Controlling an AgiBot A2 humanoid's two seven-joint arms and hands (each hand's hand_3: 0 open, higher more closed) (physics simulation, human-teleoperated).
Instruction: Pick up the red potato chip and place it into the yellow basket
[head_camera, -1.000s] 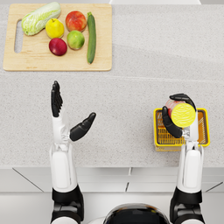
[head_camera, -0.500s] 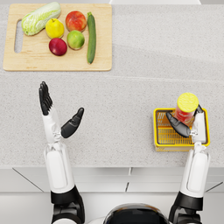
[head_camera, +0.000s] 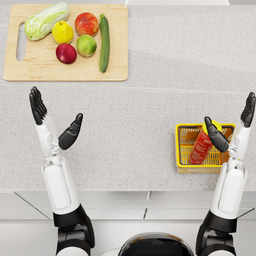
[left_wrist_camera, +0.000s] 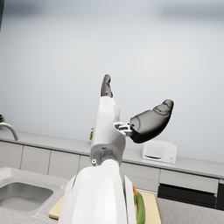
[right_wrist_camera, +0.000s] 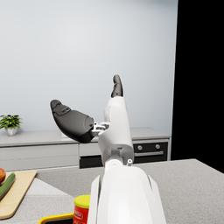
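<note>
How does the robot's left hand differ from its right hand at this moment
The left hand is raised over bare counter, below the cutting board, with nothing near it. The right hand is raised beside the yellow basket, its thumb crossing over the yellow-lidded end of the red potato chip can, which lies tilted in the basket. Both are open, fingers apart, holding nothing.

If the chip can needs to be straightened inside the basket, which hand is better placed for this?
Probably the right hand. It is open just beside the red chip can, which leans in the yellow basket. The left hand is open far across the counter.
</note>
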